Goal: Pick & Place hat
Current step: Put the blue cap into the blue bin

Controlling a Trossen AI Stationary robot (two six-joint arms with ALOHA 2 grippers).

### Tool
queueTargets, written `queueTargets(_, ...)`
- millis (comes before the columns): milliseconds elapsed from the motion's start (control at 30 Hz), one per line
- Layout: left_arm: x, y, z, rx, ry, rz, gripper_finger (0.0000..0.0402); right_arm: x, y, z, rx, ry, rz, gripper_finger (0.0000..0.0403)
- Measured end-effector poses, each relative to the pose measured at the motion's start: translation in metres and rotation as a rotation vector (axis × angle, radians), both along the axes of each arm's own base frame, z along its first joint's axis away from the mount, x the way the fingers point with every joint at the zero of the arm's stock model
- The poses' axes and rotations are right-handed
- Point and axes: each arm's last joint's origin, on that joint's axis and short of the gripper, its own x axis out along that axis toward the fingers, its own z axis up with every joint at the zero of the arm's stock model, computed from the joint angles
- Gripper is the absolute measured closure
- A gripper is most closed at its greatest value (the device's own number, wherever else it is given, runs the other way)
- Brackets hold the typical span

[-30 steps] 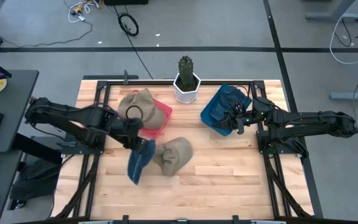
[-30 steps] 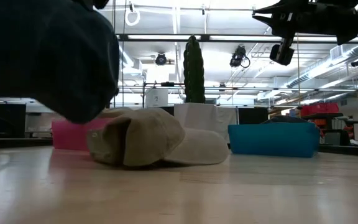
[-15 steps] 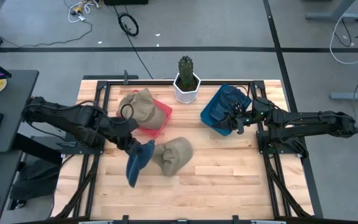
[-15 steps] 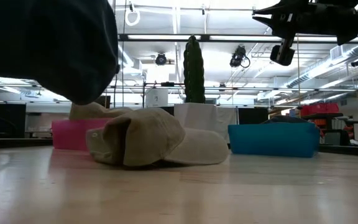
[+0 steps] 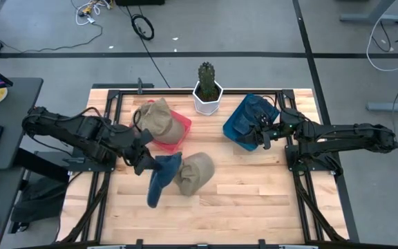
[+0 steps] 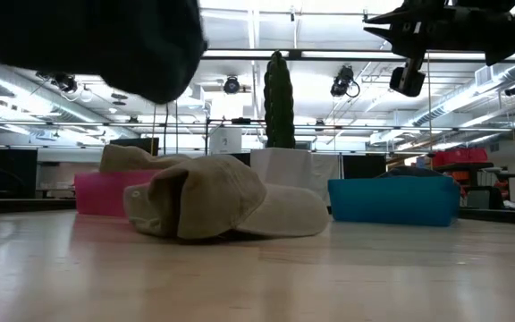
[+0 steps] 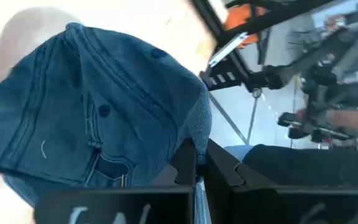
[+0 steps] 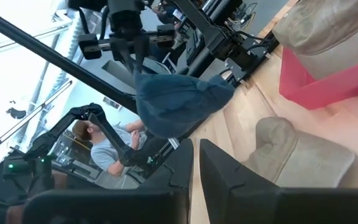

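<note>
One left tool (image 5: pixel 146 163) pinching blue hat (image 5: pixel 161 177), right tool (image 5: pixel 261 135) pressed together, no writing readable

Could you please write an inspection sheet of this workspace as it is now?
Surface: wooden table, bare at the near part.
Job's things: blue hat hanging in the air from the left gripper; tan hat lying on the table; another tan hat on the pink bin; a blue hat in the blue bin.
Clutter: potted cactus at the far edge.
Grippers: left gripper shut on blue hat; right gripper shut, above the blue bin.
Cables: black cable on the floor.
Surroundings: a person seated beyond the table.
</note>
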Motion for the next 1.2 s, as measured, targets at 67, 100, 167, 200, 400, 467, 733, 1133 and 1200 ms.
queueTargets(67, 0.0, 0.0, 0.004, 0.023, -0.048, -0.016, 0.0391, 0.0, 0.0, 0.0, 0.0, 0.001, 0.0, 0.0372)
queueTargets(100, 0.002, 0.0, 0.007, 0.037, -0.091, -0.023, 0.0391, 0.0, 0.0, 0.0, 0.0, 0.001, -0.001, 0.0372)
queueTargets(167, 0.003, 0.0, 0.012, 0.077, -0.16, -0.038, 0.0391, 0.0, 0.0, 0.0, 0.0, 0.0, -0.001, 0.0372)
queueTargets(200, 0.003, 0.0, 0.014, 0.098, -0.195, -0.044, 0.0391, 0.0, 0.0, 0.0, 0.0, 0.0, 0.0, 0.0372)
queueTargets(400, 0.007, 0.0, 0.031, 0.207, -0.418, -0.074, 0.0391, 0.0, 0.0, 0.001, -0.002, -0.011, -0.001, 0.0372)
queueTargets(467, 0.008, 0.001, 0.035, 0.239, -0.471, -0.078, 0.0391, 0.0, 0.0, 0.003, -0.005, -0.027, -0.001, 0.0372)
queueTargets(733, 0.009, 0.001, 0.049, 0.352, -0.645, -0.097, 0.0391, 0.0, 0.0, 0.015, -0.029, -0.153, -0.001, 0.0372)
queueTargets(1133, 0.008, 0.002, 0.072, 0.564, -0.94, -0.073, 0.0391, -0.003, -0.001, 0.033, -0.06, -0.346, -0.067, 0.0372)
queueTargets(1200, 0.008, 0.002, 0.075, 0.592, -0.976, -0.067, 0.0391, -0.004, -0.002, 0.037, -0.069, -0.391, -0.097, 0.0372)
